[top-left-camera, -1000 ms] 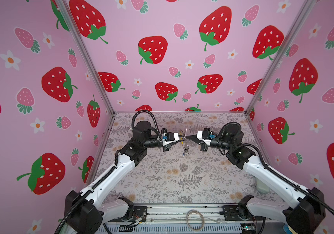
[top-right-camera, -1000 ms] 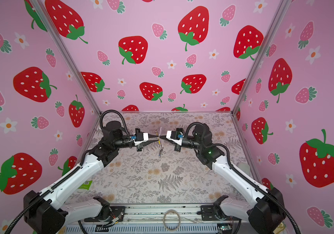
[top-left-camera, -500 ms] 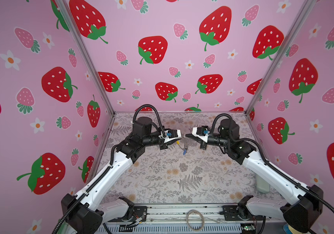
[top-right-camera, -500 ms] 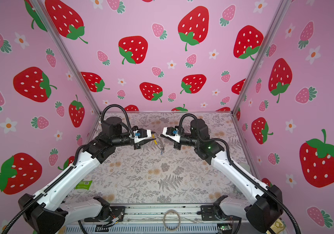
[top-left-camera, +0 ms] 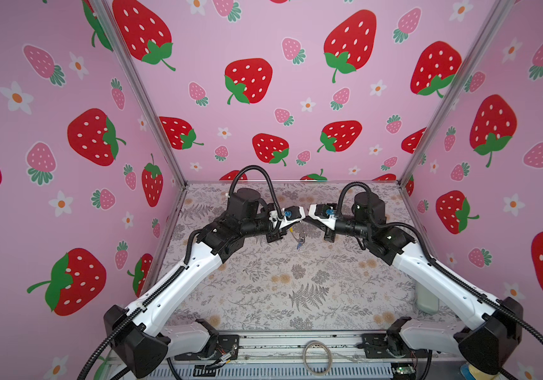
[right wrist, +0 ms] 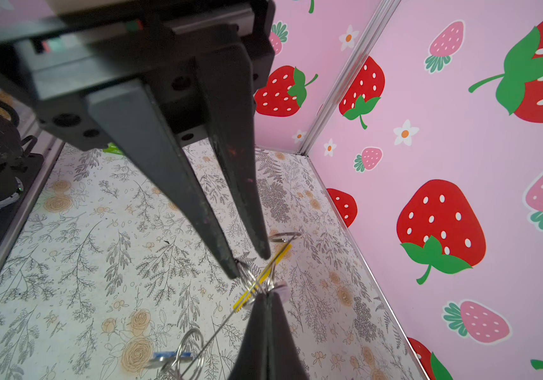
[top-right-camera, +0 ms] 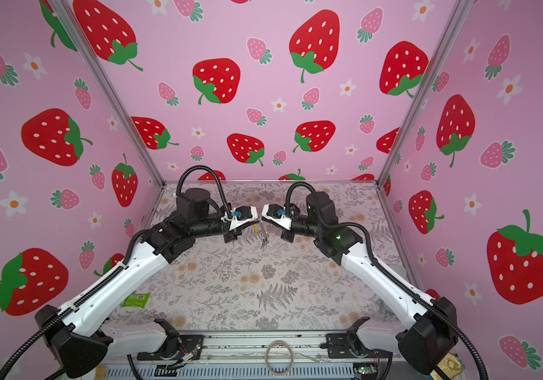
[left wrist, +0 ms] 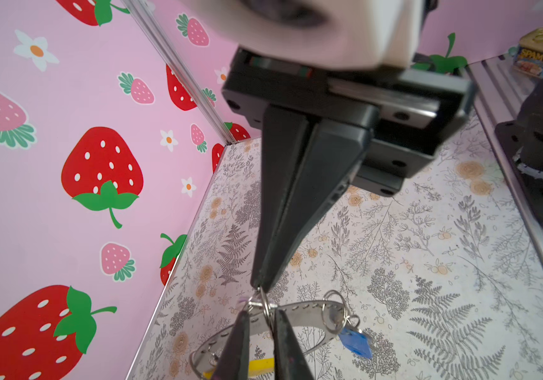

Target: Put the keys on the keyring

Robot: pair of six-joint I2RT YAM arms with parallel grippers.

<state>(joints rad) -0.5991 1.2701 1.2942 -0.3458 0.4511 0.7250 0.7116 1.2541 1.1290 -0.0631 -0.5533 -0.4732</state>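
The keyring point(left wrist: 299, 314), a grey band with a yellow section point(left wrist: 262, 365), hangs off the table between both grippers and shows in both top views point(top-left-camera: 301, 236) point(top-right-camera: 264, 238). The key with the blue tag point(left wrist: 355, 342) dangles from a loop on it. My right gripper point(right wrist: 265, 296) is shut on a small metal loop point(left wrist: 265, 307) beside the lilac tag point(right wrist: 281, 291) of the other key. My left gripper point(left wrist: 262, 311) meets it tip to tip. Its jaws stand a narrow gap apart, with that loop between them.
A plain pale hoop point(top-left-camera: 317, 357) lies on the front rail. A green packet point(top-right-camera: 136, 300) sits at the mat's left edge and a pale bottle point(top-left-camera: 426, 297) at its right edge. A SPAM tin point(left wrist: 535, 54) stands outside the front rail. Pink walls close three sides.
Both wrists have drawn together until their camera housings nearly meet. The keyring still hangs between them. The left jaws now stand closer together.
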